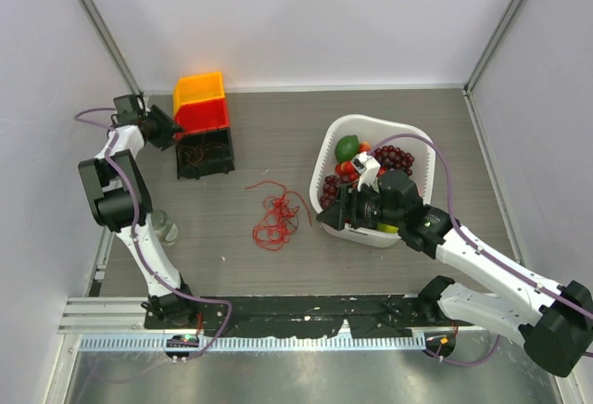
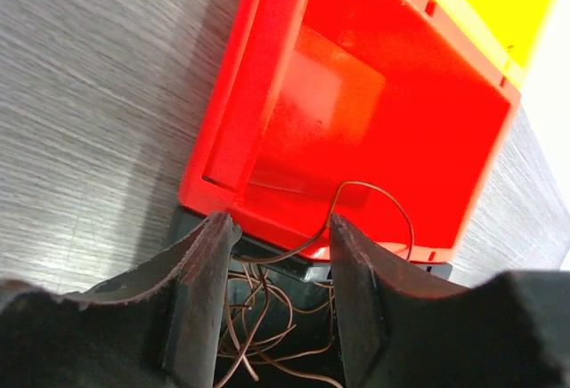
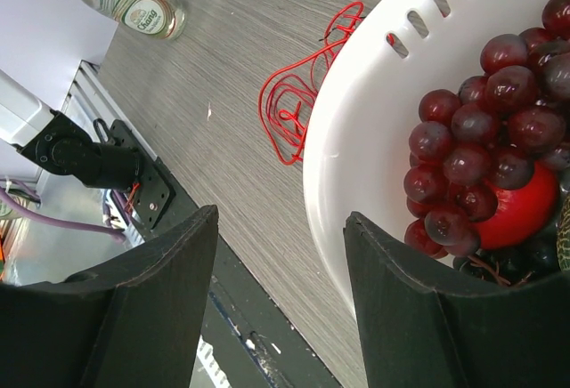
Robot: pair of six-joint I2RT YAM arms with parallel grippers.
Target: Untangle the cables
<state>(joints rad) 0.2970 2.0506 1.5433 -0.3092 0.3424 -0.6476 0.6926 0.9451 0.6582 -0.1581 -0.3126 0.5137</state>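
My left gripper (image 2: 283, 228) hangs over the far end of the black bin (image 1: 206, 174). Its jaws are apart and clamp nothing. One run of the brown strand (image 1: 198, 154) crosses the gap between my fingers (image 2: 200, 299) without being pinched, and the rest lies coiled inside the bin. A loop of it arches up out of the bin, in front of the red bin (image 2: 356, 112) that sits against the bin's far side. The red wires (image 1: 273, 214) lie in a loose heap on the table (image 1: 278, 126), right of the bin and nearer to me, well apart from it. My right gripper (image 3: 280, 219) is farther right of the bin again, released and empty, at the rim of the basket (image 3: 356, 148).

As I read it, brown is already parted from red, and my job now is to leave the strand in the bin cleanly. I should close on the strand again and put it down in the bin, then open and rise straight up from the bin with the jaws wide, watching the run that crosses the gap. My finger faces look rough, so the wire could catch on them. If it rides up with me, I should stop and lower rather than pull. That springy loop could drag the whole coil out over the bin's wall.
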